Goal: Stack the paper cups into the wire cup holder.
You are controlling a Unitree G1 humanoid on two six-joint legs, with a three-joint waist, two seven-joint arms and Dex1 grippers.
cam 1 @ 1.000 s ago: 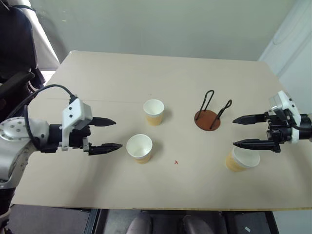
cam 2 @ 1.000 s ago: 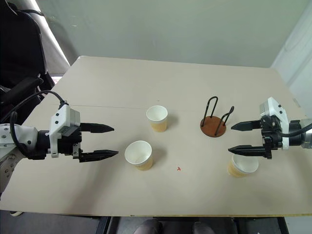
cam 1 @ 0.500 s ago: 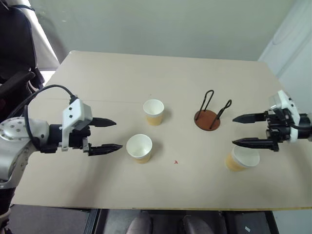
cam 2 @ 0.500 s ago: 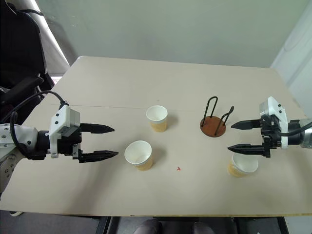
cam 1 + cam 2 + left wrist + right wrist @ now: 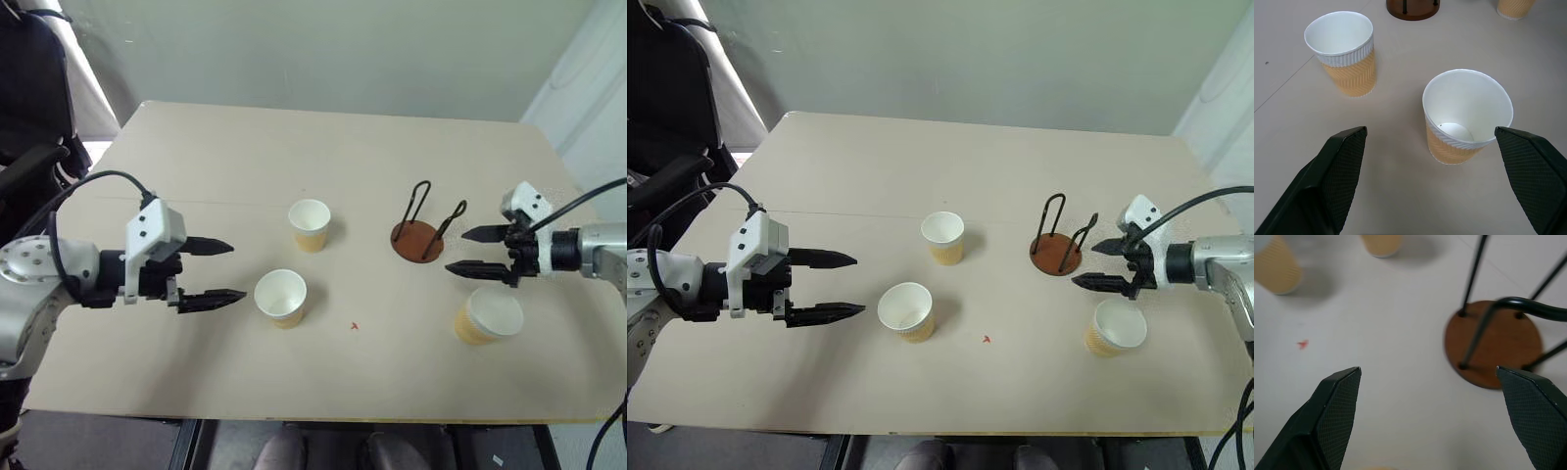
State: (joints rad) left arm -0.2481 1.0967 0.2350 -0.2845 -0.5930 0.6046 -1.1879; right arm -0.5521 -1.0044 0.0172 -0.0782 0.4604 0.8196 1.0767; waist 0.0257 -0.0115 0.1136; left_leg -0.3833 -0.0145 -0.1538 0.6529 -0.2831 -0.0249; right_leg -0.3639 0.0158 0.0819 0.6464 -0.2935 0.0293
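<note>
Head camera first: a beige bench (image 5: 245, 147) is seen from above with three paper cups and the wire cup holder (image 5: 418, 235) standing on it. The far cup (image 5: 310, 224) sits upright near the middle, the near-left cup (image 5: 281, 297) is just in front of it and a bit to the left, and the right cup (image 5: 487, 317) stands at the right, in front of the holder. Nothing is stacked in the holder yet; its brown disc base is bare between the two black wire loops. A tiny red mark (image 5: 354, 325) is spotted on the bench between the near-left cup and the right cup.

The left gripper (image 5: 217, 270) is held wide open just left of the near-left cup, with nothing gripped. The right gripper (image 5: 473, 251) is also spread open and empty, hanging just right of the holder and above the right cup, not touching either as far as can be told.

Left wrist view: the near-left cup (image 5: 1466, 117) is framed between the two spread fingers (image 5: 1337, 171), white inside showing, with the far cup (image 5: 1344, 51) off beyond it.

Right wrist view: the holder's base (image 5: 1493, 342) and wire loops are seen close up between the open fingers (image 5: 1334, 406), nothing held.
</note>
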